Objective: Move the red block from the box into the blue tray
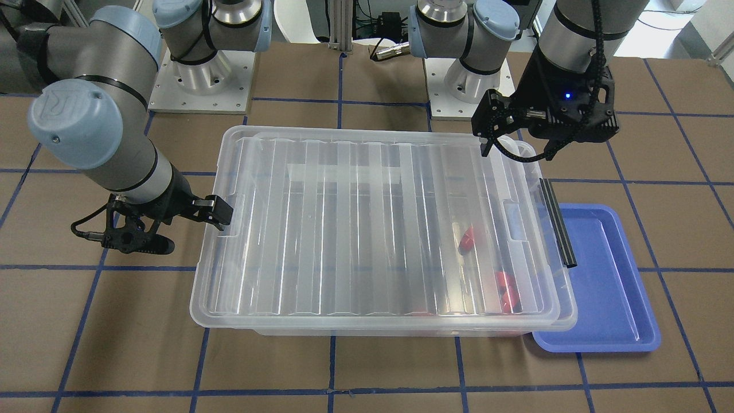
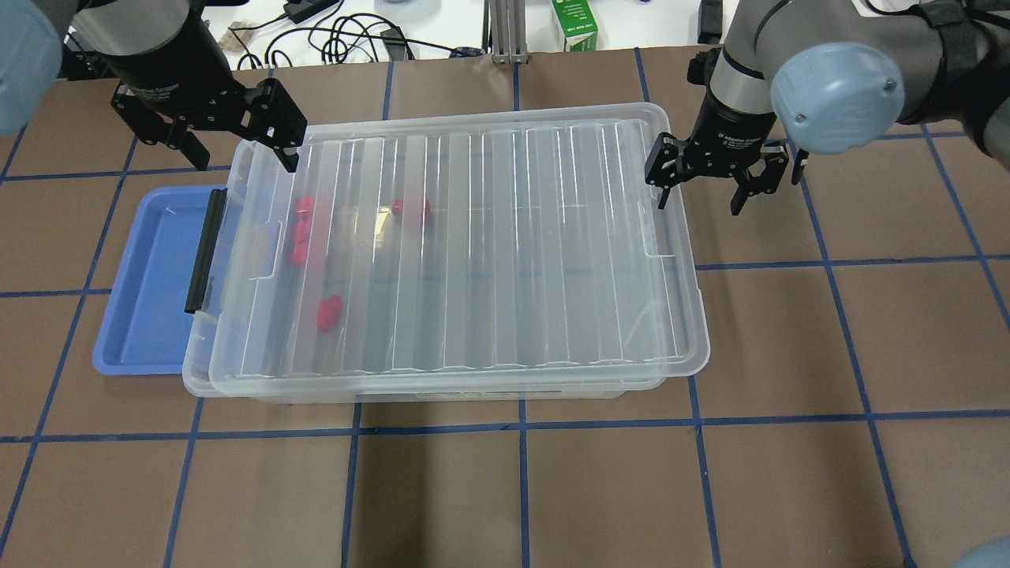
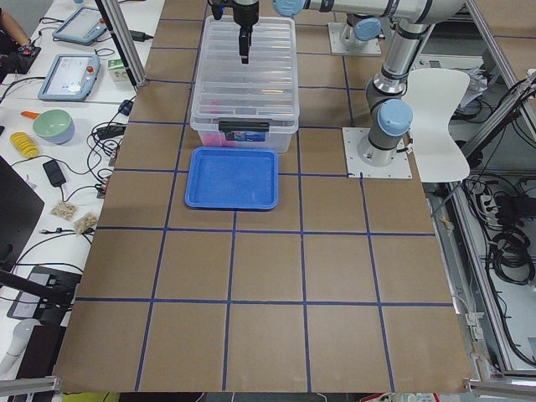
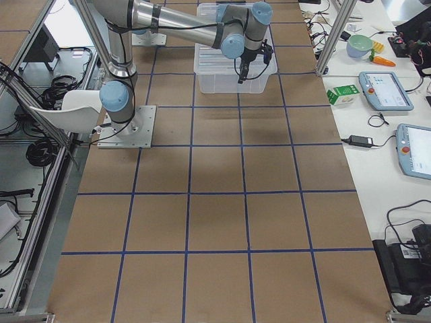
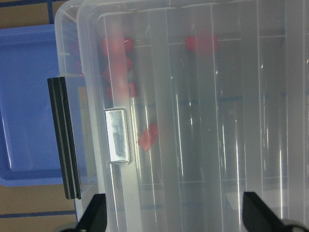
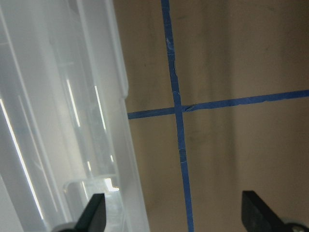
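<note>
The box (image 2: 489, 252) is a clear bin with its ribbed lid (image 1: 355, 229) lying on it, slightly askew. Several small red blocks show through the lid near the box's left end, among them one (image 2: 412, 209) apart from the others, one (image 2: 329, 312) and a cluster (image 2: 300, 229). I cannot tell which is the red block meant. The blue tray (image 2: 150, 276) is empty and touches that end of the box. My left gripper (image 2: 237, 154) is open above the box's far left corner. My right gripper (image 2: 701, 197) is open and empty at the box's right end.
A black latch bar (image 2: 203, 248) lies along the box's left end over the tray's edge. The two arm bases (image 1: 200, 74) stand on the near side of the box. Cables and a green carton (image 2: 574, 24) lie beyond the table's far edge.
</note>
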